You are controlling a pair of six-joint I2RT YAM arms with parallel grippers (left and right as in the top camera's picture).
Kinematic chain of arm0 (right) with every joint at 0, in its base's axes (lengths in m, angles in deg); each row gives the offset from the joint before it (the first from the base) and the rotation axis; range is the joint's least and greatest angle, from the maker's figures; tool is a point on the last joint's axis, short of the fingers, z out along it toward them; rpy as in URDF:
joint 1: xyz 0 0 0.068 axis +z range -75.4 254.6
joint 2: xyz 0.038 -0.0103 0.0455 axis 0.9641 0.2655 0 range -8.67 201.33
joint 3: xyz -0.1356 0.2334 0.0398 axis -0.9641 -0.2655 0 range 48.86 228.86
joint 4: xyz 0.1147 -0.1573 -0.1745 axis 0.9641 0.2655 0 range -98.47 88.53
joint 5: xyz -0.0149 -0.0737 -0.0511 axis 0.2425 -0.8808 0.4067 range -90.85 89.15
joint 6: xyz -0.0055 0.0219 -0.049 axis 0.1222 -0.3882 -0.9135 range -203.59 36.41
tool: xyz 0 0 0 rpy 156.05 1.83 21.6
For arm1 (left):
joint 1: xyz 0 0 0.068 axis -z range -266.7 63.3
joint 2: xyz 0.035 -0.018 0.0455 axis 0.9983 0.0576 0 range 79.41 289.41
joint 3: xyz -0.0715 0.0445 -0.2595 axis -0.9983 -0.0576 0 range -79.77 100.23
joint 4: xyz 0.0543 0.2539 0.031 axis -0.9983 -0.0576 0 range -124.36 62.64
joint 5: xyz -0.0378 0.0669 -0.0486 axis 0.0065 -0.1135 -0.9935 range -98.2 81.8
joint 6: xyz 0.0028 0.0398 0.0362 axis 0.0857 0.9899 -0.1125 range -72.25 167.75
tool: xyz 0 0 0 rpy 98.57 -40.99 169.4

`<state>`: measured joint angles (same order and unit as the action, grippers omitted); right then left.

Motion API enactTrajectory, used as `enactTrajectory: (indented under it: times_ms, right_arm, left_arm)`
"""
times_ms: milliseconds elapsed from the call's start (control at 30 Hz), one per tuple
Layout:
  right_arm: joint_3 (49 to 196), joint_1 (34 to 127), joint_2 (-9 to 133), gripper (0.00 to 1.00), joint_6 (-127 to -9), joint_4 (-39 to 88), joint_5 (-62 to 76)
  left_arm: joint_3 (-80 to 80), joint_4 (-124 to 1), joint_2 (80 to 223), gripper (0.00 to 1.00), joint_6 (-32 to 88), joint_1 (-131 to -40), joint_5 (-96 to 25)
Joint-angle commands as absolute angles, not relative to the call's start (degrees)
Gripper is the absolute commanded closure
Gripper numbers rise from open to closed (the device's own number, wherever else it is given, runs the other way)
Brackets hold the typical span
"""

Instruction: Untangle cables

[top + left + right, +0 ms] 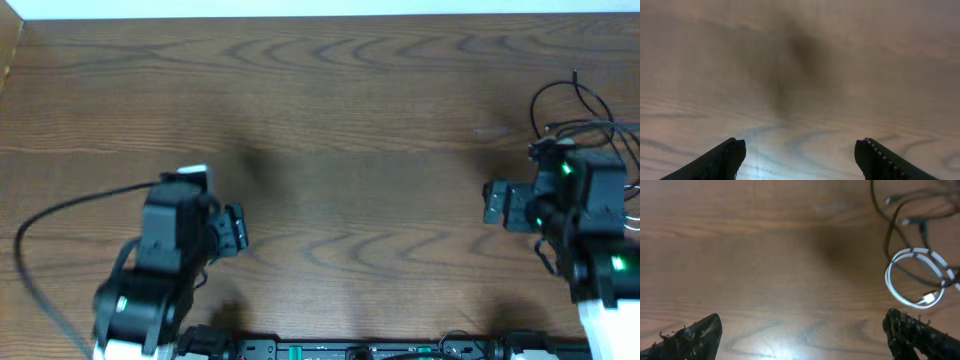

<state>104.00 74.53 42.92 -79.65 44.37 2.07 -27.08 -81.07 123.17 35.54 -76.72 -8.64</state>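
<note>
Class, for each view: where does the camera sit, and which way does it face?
Overhead: above the table, looking straight down; left arm, right arm show.
Left wrist: on left arm, looking down at bare table; open jaws show.
Right wrist: on right arm, looking down at black cable, white cable; open jaws show.
Shared: overhead and right wrist both show black cable.

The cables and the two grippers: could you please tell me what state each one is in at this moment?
black cable: loose loops on the table, crossing the white cable, not held.
white cable: coiled in a ring, lying flat, not held.
left gripper: open, empty, over bare wood.
right gripper: open, empty, cables off to its side.
</note>
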Motion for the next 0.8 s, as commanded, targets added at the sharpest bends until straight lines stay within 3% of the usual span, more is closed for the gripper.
enactTrajectory:
  times_ms: [0, 200, 233, 767]
  right_arm:
    - [103.3, 74.0, 39.5, 0.01, -78.9, 44.5, 1.7]
    - [103.3, 74.0, 37.7, 0.01, -78.9, 44.5, 1.7]
    - [103.3, 74.0, 37.7, 0.01, -78.9, 44.5, 1.6]
    - [103.3, 74.1, 38.0, 0.01, -78.9, 46.8, 1.6]
  left_arm:
    - [-27.4, -81.2, 119.1, 0.24, 35.0, -76.6, -7.7]
    - [-27.4, -81.2, 116.8, 0.23, 35.0, -76.6, -7.7]
    - [-27.4, -81.2, 116.8, 0.02, 35.0, -76.6, -7.7]
    - [-27.4, -81.2, 116.9, 0.02, 35.0, -76.6, -7.7]
